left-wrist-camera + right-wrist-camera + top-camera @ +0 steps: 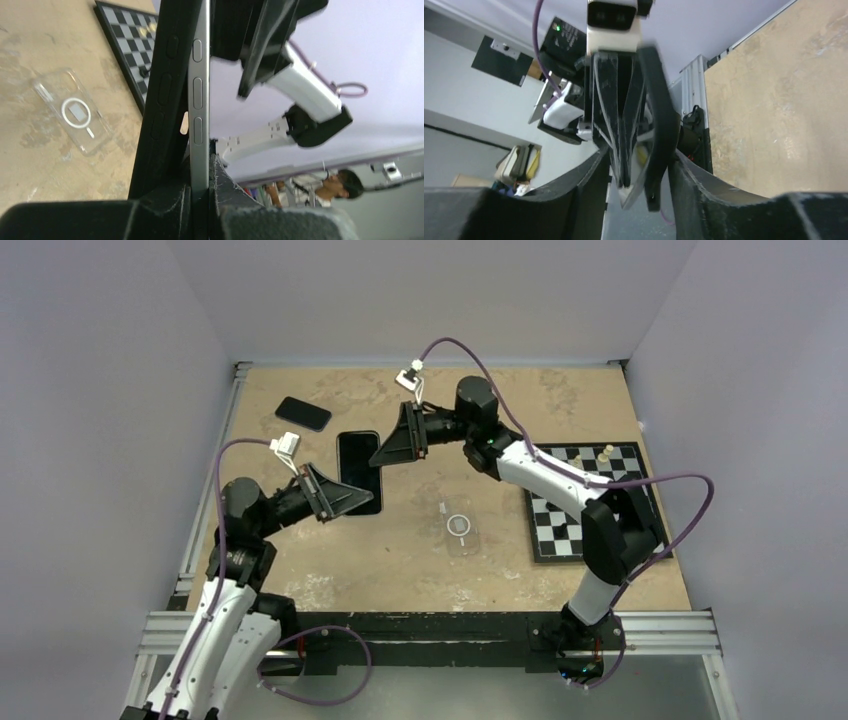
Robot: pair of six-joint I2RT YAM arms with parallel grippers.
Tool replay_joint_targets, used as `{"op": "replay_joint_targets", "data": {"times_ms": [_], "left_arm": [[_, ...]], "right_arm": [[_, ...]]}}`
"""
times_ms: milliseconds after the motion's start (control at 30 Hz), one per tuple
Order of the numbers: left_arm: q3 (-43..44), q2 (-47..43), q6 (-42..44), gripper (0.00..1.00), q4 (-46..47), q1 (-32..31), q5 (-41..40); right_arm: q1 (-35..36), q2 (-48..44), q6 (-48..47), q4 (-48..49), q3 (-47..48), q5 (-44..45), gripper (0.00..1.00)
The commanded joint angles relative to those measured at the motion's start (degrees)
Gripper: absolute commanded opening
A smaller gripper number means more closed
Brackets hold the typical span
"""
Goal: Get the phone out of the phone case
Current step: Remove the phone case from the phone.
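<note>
A phone with a grey metal edge is held flat in the air, its black case peeled away from it on one side. My left gripper is shut on the phone's near end. In the top view the phone hangs between my left gripper and my right gripper. In the right wrist view, the phone's corner and the bent black case sit between my right gripper's spread fingers. The case leans on the right-hand finger.
A clear phone case lies flat mid-table, also in the left wrist view. A second black phone or case lies at the back left. A chessboard with a few pieces lies at the right.
</note>
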Motion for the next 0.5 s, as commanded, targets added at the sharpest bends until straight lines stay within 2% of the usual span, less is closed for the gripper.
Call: {"op": "replay_joint_targets", "data": {"times_ms": [0, 67, 133, 200, 333, 467], "left_arm": [[0.1, -3.65, -7.3, 0.0, 6.89, 0.48, -12.77], [-0.63, -5.17, -9.78, 0.0, 7.3, 0.48, -16.26], [-1.5, -6.42, -12.45, 0.0, 9.36, 0.48, -18.65], [-2.08, -7.43, -14.64, 0.0, 10.15, 0.48, -21.1], [-4.01, -9.24, -19.25, 0.0, 12.56, 0.44, -25.5], [-4.09, -10.02, -20.96, 0.0, 12.99, 0.48, -27.05]], "right_arm": [[2.01, -3.11, 14.05, 24.61, -9.25, -0.81, 0.56], [1.98, -3.16, 19.83, 34.86, -12.89, 0.57, 0.64], [1.99, -3.26, 25.57, 46.86, -16.94, 2.84, 0.67], [2.01, -3.13, 29.3, 53.54, -20.13, 4.36, 0.7], [2.45, -3.31, 30.64, 58.45, -25.64, 9.8, 0.69], [3.02, -2.7, 31.33, 59.86, -26.5, 12.54, 0.58]]}}
